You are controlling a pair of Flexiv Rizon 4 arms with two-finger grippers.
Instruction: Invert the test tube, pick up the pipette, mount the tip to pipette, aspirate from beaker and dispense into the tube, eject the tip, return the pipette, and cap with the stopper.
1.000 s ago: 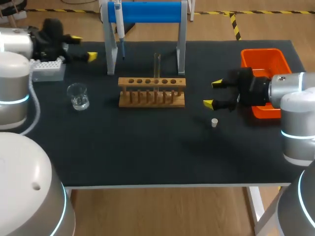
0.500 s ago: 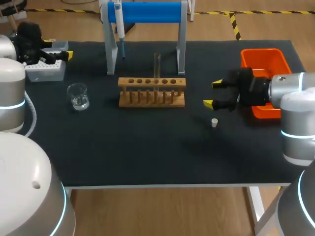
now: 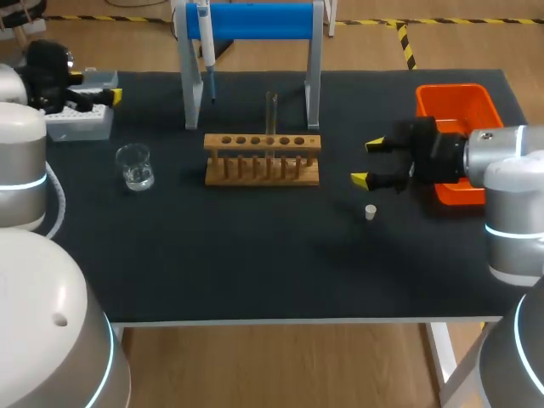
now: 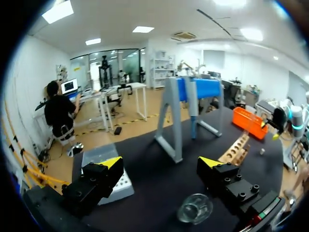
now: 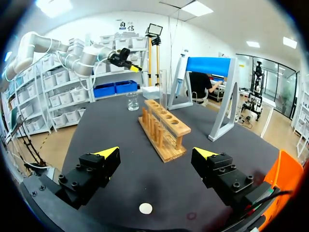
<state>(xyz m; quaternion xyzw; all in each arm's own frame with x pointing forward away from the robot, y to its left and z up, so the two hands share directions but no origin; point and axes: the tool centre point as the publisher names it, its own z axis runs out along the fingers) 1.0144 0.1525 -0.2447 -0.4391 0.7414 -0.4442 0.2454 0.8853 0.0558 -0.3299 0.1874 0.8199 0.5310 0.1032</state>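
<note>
- Left claw (image 4: 161, 162), wide open, empty: we see it far left of the rack (image 3: 262, 158).
- Right claw (image 3: 366, 161), open, empty: right of the rack.
- Test tube (image 3: 272, 115): upright in the rack.

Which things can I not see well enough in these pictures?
Test tube, head view: too thin and clear to show any liquid.
Orange bin, head view: near part hidden by the right arm.
Tip box, head view: partly covered by the left gripper; tips too small to count.
</note>
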